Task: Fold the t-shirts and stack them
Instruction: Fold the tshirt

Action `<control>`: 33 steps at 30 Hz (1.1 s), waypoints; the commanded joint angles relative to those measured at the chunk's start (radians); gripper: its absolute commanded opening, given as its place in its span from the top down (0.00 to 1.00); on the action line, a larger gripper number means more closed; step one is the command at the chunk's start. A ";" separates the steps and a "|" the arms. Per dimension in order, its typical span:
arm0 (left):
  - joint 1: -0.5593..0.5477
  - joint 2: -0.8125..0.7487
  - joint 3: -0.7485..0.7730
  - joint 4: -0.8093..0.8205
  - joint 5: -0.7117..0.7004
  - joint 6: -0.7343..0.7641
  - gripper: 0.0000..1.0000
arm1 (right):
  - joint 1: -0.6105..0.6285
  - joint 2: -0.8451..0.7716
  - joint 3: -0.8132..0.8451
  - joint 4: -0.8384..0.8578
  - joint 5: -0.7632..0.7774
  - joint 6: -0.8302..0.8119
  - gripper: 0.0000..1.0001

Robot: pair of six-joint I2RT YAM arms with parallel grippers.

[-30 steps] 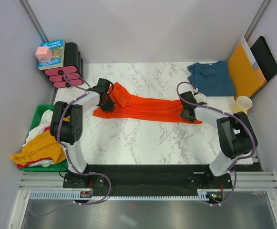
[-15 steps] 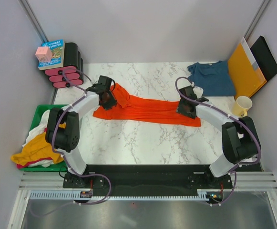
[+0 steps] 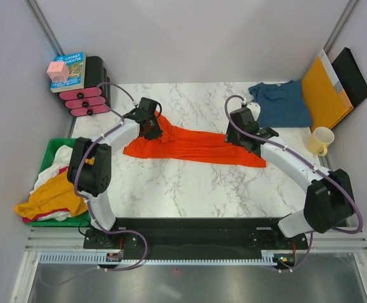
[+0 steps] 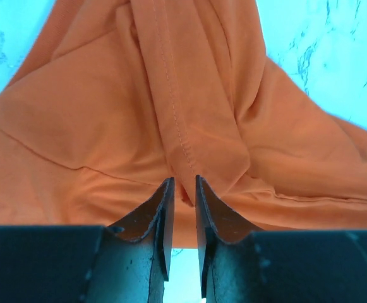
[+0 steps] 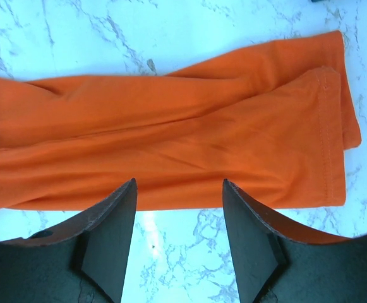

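White marble table (image 3: 189, 189) between grey walls, with a green bin (image 3: 49, 150) at its left edge. The orange-red t-shirt (image 3: 196, 144) stretches across the centre and the teal t-shirt (image 3: 284, 104) lies upper right. The left gripper (image 4: 183, 189) hovers slightly open over the orange-red t-shirt. The right gripper (image 5: 178, 189) now gapes empty, having shifted up-left.

A lab test cell, where I run my two-arm rig
My left arm (image 3: 117, 134) and right arm (image 3: 290, 161) stand bolted to a metal rail (image 3: 196, 243) at the near edge of a marble-look table (image 3: 189, 186), closed in by plain grey panel walls (image 3: 189, 38)
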 commanded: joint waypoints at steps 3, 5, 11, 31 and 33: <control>-0.010 0.018 -0.014 0.114 0.035 0.059 0.69 | 0.002 -0.051 -0.046 -0.017 0.016 -0.033 0.37; -0.014 0.030 -0.007 0.119 0.037 0.056 0.65 | 0.001 -0.059 -0.055 -0.020 0.012 -0.033 0.36; -0.014 0.073 0.016 0.117 0.058 0.038 0.60 | 0.002 -0.067 -0.069 -0.026 0.013 -0.039 0.37; -0.047 0.053 0.092 0.087 0.000 0.030 0.98 | 0.002 -0.068 -0.112 -0.014 0.004 -0.030 0.37; -0.049 0.038 0.072 0.059 -0.002 0.015 0.86 | 0.002 -0.068 -0.118 -0.011 0.006 -0.030 0.37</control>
